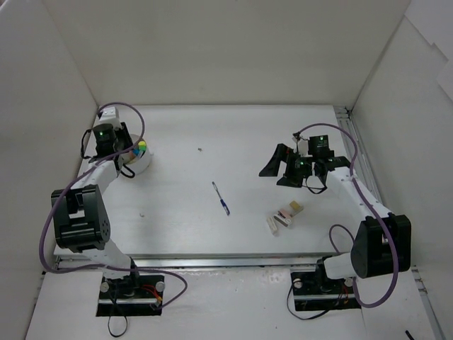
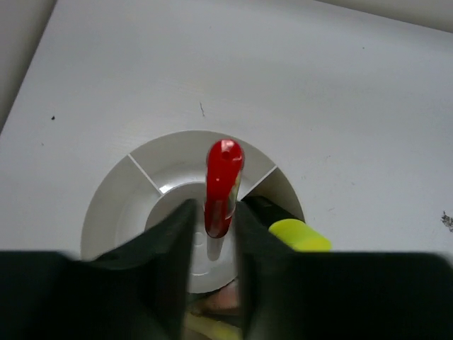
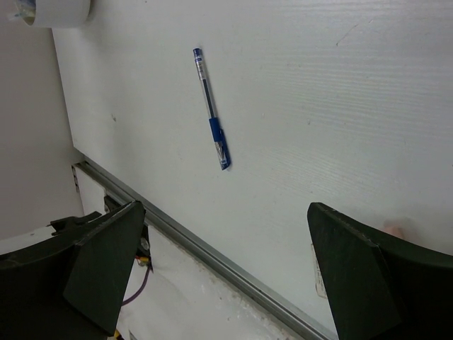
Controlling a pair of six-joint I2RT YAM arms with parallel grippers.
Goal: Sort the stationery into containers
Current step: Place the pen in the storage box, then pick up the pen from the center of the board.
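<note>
Two fingers of the left gripper flank a red stick upright over the middle cell of the white tub, by the table's left edge; whether they pinch it I cannot tell. Right gripper gapes wide; a blue pen lies mid-table.

Left arm and right arm: white links, boxy black joint housings, looping purple cable, green wrist light. Left tool and right tool: matte black, wedge-shaped fingers. Black base plates with round screws and red wiring.
</note>
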